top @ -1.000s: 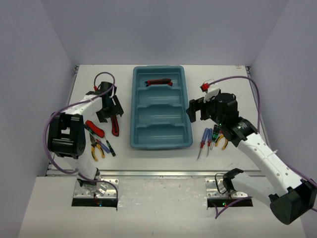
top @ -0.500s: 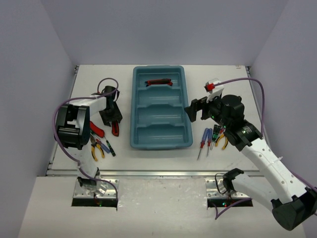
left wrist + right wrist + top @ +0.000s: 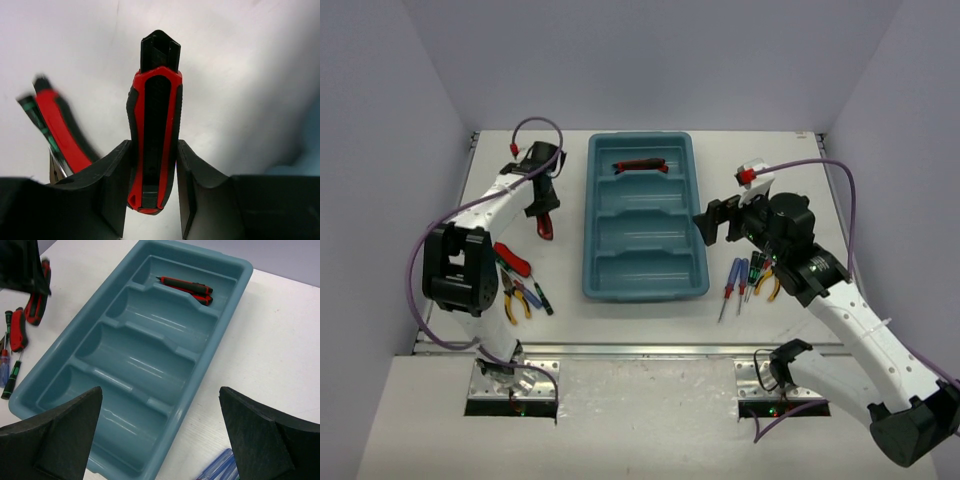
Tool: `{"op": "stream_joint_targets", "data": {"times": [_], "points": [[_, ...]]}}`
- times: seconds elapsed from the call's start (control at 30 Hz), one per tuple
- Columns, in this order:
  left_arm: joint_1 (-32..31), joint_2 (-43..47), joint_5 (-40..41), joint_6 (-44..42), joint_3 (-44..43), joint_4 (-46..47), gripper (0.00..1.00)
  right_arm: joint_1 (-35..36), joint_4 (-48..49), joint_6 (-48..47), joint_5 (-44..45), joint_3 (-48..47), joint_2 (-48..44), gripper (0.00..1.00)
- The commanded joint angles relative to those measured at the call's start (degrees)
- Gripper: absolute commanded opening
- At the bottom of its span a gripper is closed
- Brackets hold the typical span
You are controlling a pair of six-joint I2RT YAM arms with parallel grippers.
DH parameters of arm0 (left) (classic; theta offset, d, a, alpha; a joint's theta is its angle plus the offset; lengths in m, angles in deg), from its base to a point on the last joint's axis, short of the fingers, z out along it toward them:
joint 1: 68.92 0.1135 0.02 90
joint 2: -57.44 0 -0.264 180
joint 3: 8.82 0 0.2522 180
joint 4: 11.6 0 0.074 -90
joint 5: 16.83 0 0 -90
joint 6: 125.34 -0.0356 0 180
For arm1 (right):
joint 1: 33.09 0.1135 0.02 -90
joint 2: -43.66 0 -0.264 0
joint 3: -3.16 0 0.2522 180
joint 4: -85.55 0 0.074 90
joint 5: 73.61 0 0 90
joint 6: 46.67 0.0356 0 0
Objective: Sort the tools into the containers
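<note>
1. Your left gripper (image 3: 543, 203) is clenched on a red-black utility knife (image 3: 153, 125). It sits left of the teal tray (image 3: 590, 240), level with the tray's far half. The knife looks clear of the table, though the wrist view is blurred behind it.
2. The two pads (image 3: 116, 186) press the knife's long sides around its middle. Part of the handle and the black nose stick out past the fingertips.
3. Judgement: the knife is light and stiff, a hard plastic shell with rubbery red inlays, so it should not crush or flex. A mid-body hold leaves an overhang on both sides, so it could still pivot if you swing fast. A butt-end hold would be less steady.
4. The blade appears retracted. Treat the nose as the end to keep clear of the tray rim.
5. Your right gripper (image 3: 160, 390) is spread wide with nothing between its fingers, hovering just right of the tray.
6. Two matching knives (image 3: 640, 166) already lie in the far compartment, which is the likely home for yours. The other three compartments hold nothing.
7. Left of the tray, near side, lie another knife (image 3: 513, 258), yellow pliers (image 3: 512, 301) and a thin screwdriver (image 3: 540, 298).
8. Right of the tray, near side, lie screwdrivers (image 3: 732, 276) and a second pair of pliers (image 3: 769, 287). The thin round shafts will likely roll, so take them by the handles.
</note>
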Motion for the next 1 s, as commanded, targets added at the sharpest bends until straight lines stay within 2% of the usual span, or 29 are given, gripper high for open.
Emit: {"op": "stream_joint_targets", "data": {"times": [0.0, 0.07, 0.13, 0.23, 0.33, 0.4, 0.5, 0.63, 0.7, 0.8, 0.9, 0.97], "points": [[-9.2, 7.9, 12.0, -12.1, -12.7, 10.8, 0.0, 0.1, 2.9, 0.2, 1.4, 0.2, -1.9, 0.99], [-11.8, 7.6, 7.5, -20.7, -14.0, 23.7, 0.0, 0.1, 3.1, 0.5, 2.7, 0.4, -2.2, 0.99], [-14.0, 5.8, 4.6, -29.4, -14.7, 30.8, 0.0, 0.1, 3.0, 1.2, 3.6, 0.5, -3.1, 0.99], [-15.8, 3.0, -0.1, -37.7, -15.0, 43.8, 0.0, 0.1, 2.8, 4.9, 5.7, 0.7, -4.2, 0.99], [-17.5, -5.1, -8.1, -48.2, -18.6, 53.3, 0.0, 0.1, 2.8, 8.0, 7.8, 2.3, -7.1, 0.99], [-18.7, -11.2, -10.6, -55.2, -23.6, 54.5, 0.0, 0.2, 2.1, 8.9, 9.7, 3.1, -8.4, 0.99], [-20.1, -18.0, -9.0, -64.4, -28.5, 57.5, 0.0, 0.1, 0.2, 10.2, 10.5, 2.8, -9.5, 0.99], [-20.3, -23.4, -9.7, -67.7, -33.7, 59.6, 0.0, 0.2, 0.5, 12.1, 7.7, 4.4, -11.2, 0.99], [-20.4, -26.2, -10.9, -69.6, -34.3, 61.6, 0.0, 0.2, 1.2, 12.7, 6.6, 5.4, -11.6, 0.99], [-20.5, -27.5, -15.7, -73.9, -30.6, 66.0, 0.0, 0.2, 0.1, 12.5, 6.3, 5.1, -11.3, 0.99], [-20.4, -28.5, -19.0, -77.2, -27.8, 69.1, 0.07, 0.1, -0.9, 11.9, 6.9, 4.8, -11.4, 0.99], [-20.4, -28.8, -21.6, -77.5, -28.1, 66.2, 0.13, 0.2, -1.1, 11.5, 7.9, 4.9, -12.0, 0.99]]}}
